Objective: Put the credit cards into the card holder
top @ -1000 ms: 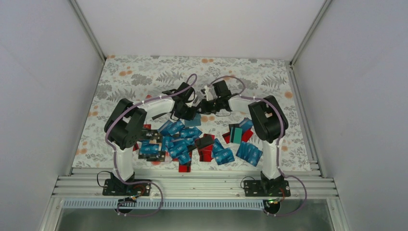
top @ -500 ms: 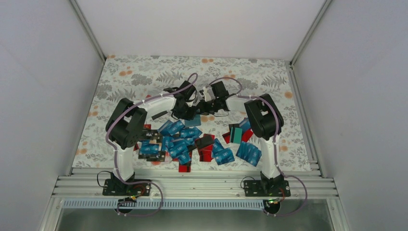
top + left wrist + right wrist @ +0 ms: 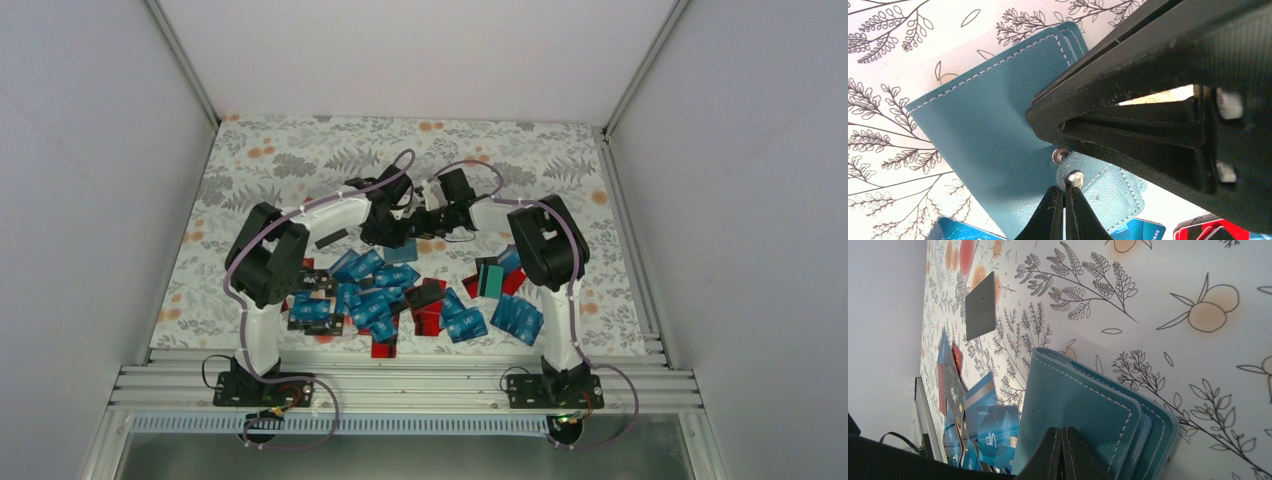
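Top external view: the small teal-blue rectangular folding card holder (image 3: 404,249) lies on the floral-printed tablecloth (image 3: 290,160), just beyond the scatter of thin blue, red and black plastic credit cards (image 3: 372,300). The left gripper (image 3: 388,232) and right gripper (image 3: 421,222) meet over it. Left wrist view: the left gripper's jaws are pressed together with the tips at the holder's snap tab (image 3: 1098,187); whether the tab is pinched cannot be told. Right wrist view: the right gripper's jaws are likewise pressed together, and the tips touch the holder's stitched cover.
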You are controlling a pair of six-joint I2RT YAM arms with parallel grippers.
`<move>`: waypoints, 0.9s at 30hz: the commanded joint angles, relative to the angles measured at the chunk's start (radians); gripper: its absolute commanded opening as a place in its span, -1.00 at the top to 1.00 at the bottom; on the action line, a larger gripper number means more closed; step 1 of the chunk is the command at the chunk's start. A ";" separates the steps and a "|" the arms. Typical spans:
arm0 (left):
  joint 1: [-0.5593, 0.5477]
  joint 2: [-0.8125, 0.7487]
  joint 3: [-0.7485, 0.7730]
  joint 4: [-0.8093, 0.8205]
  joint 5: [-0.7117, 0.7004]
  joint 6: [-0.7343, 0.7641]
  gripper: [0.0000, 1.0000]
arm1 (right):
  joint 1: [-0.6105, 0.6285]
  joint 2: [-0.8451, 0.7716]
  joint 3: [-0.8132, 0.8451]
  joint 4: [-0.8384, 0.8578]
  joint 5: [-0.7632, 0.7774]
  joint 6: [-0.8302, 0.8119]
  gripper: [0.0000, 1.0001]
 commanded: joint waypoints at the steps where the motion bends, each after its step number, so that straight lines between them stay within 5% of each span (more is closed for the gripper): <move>1: -0.006 0.028 0.038 -0.041 -0.039 -0.014 0.95 | 0.006 0.082 -0.029 -0.098 0.179 -0.015 0.91; 12: -0.006 0.054 0.058 0.000 0.039 -0.011 0.95 | 0.004 0.084 -0.022 -0.098 0.167 -0.015 0.91; 27: -0.006 0.040 0.062 -0.055 -0.091 -0.030 0.95 | 0.005 0.091 -0.019 -0.104 0.163 -0.018 0.91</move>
